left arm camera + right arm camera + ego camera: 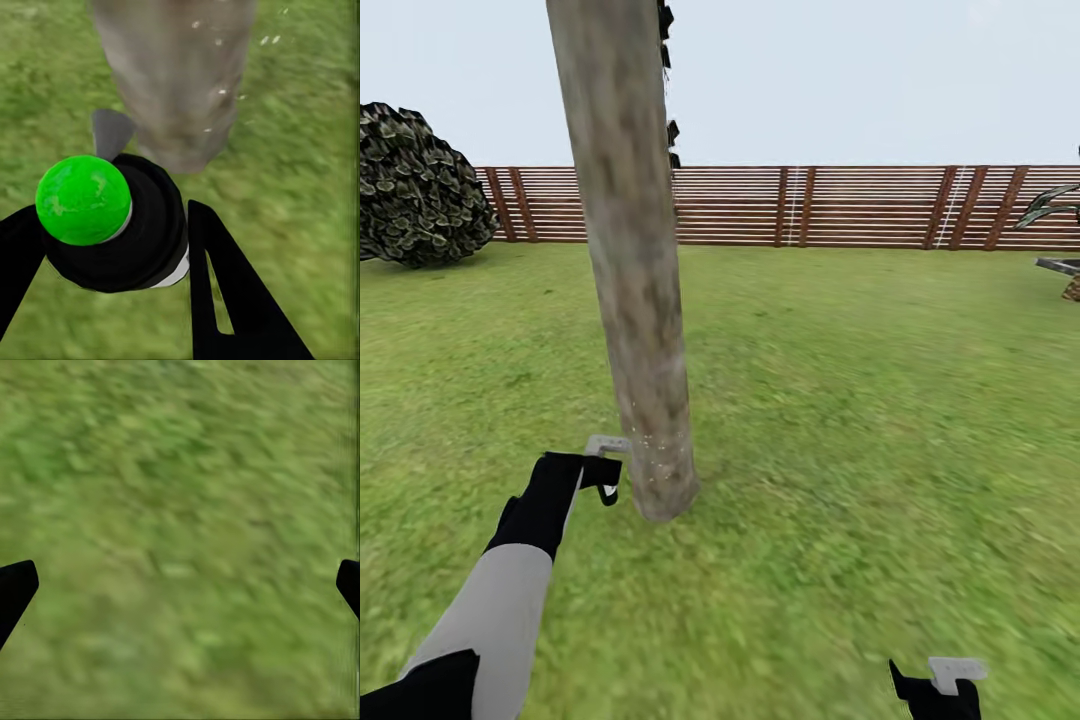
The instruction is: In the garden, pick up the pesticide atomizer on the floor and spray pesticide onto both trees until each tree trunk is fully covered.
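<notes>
The left gripper [112, 247] squeezes the pesticide atomizer [124, 232], a round black bottle with a white band. Its top looks bright green here, not red. In the head view, the left gripper [603, 478] sits at lower left, just beside the bottom of the tree trunk [630, 260]. The trunk is thick, grey-brown and patchy, with tiny white specks near its foot. Green grass [860, 400] lies all around. A brown fence [830, 205] runs across the back, with a dark bush [415, 185] at upper left. The right gripper [180, 585] is spread wide over grass, holding nothing.
</notes>
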Controlling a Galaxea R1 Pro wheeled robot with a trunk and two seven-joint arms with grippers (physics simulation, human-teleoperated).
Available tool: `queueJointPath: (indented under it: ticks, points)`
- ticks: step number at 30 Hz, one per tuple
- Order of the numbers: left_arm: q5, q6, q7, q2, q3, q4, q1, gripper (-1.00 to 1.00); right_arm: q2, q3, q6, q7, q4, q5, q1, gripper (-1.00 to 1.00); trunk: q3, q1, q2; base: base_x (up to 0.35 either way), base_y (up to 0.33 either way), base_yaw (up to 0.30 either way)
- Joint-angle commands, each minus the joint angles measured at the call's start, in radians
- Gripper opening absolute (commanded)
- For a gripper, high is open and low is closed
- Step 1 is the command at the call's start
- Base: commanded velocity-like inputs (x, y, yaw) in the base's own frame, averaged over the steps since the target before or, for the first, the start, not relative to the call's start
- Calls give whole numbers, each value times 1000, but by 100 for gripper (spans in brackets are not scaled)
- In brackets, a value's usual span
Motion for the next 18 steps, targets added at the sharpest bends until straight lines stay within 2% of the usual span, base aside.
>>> queueJointPath:
  ticks: [1,10,18]
  points:
    - [-10,3,-10,-2,5,0,-1,-100,0,-9,-4,8,0,4,-1,100,-1,0,0,39,-271,0]
    - [-10,1,-7,-1,6,9,0,-100,1,-8,-4,8,1,4,-1,100,-1,0,0,133,-259,10]
    - [-10,0,-5,0,6,9,0,-100,1,-7,-4,8,2,4,-1,100,-1,0,0,114,-256,241]
